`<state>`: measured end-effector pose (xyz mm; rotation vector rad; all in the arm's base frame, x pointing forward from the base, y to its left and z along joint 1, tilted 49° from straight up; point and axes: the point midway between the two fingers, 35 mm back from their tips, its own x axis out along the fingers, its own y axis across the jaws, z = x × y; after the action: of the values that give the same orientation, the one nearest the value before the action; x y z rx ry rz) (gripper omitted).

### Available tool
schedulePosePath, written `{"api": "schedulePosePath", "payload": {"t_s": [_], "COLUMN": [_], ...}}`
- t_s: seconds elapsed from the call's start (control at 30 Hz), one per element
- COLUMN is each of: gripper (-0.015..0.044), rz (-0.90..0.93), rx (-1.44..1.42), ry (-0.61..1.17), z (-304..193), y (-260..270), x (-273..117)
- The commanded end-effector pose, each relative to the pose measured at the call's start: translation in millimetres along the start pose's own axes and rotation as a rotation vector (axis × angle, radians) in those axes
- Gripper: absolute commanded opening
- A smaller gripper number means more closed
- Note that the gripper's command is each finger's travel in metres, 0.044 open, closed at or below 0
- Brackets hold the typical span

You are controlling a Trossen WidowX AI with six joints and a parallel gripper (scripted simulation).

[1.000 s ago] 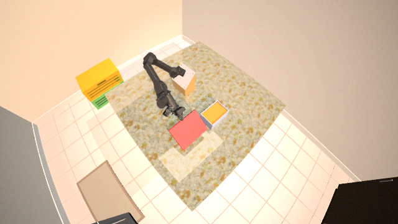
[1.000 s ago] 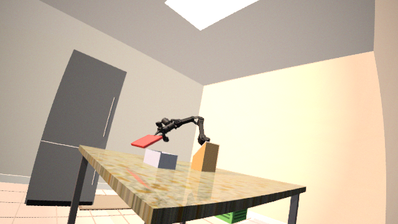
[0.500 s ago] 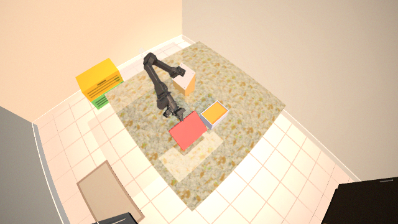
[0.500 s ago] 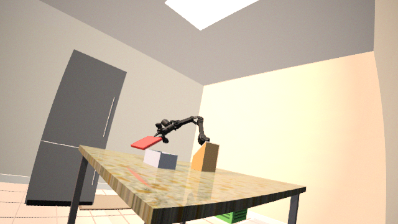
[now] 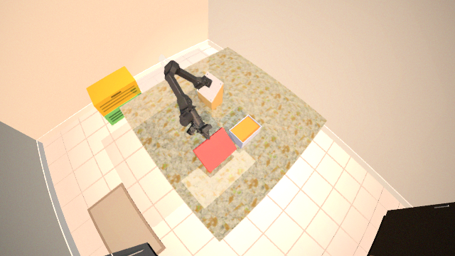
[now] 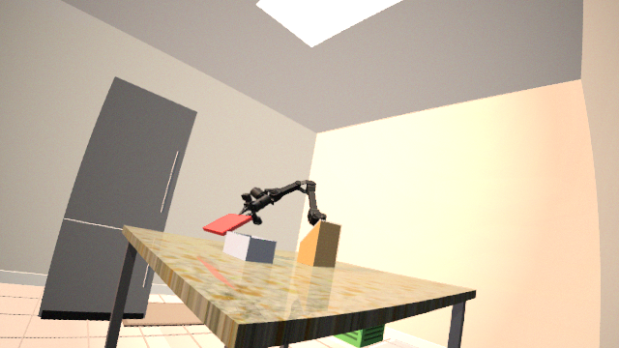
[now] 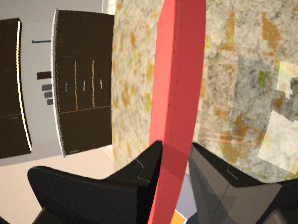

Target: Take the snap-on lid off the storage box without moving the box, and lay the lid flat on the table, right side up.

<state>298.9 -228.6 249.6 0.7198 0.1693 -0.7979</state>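
The red lid [image 5: 215,151] [image 6: 226,223] [image 7: 180,75] is off the box and held in the air above the table [image 5: 284,131] [image 6: 368,285]. In the exterior view it is tilted, its far end from the gripper lower. My gripper [image 5: 209,136] [image 6: 247,216] [image 7: 174,147] is shut on one edge of the lid. The storage box [image 5: 242,143] [image 6: 261,248], pale grey-white, stands open on the table beside the lid in the top view, with an orange inside. In the wrist view only a small part of the box shows below, behind the lid.
The arm's base sits on an orange block with a pale top [image 5: 217,97] [image 6: 326,244] on the table. A pale patch [image 5: 227,178] lies on the table surface in the top view. A yellow crate [image 5: 114,89] is on a green one beyond the table.
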Motion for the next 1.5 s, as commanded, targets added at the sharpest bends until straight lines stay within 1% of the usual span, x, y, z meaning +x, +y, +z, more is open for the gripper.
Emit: {"api": "schedulePosePath", "payload": {"t_s": [0.0,1.47], "gripper": [0.0,0.0], "rz": [0.02,0.02], "rx": [-0.006,-0.007], "ry": [0.002,0.001], "z": [-0.1,0.0], "y": [2.9,-23.6], "x": [1.2,24.2]}}
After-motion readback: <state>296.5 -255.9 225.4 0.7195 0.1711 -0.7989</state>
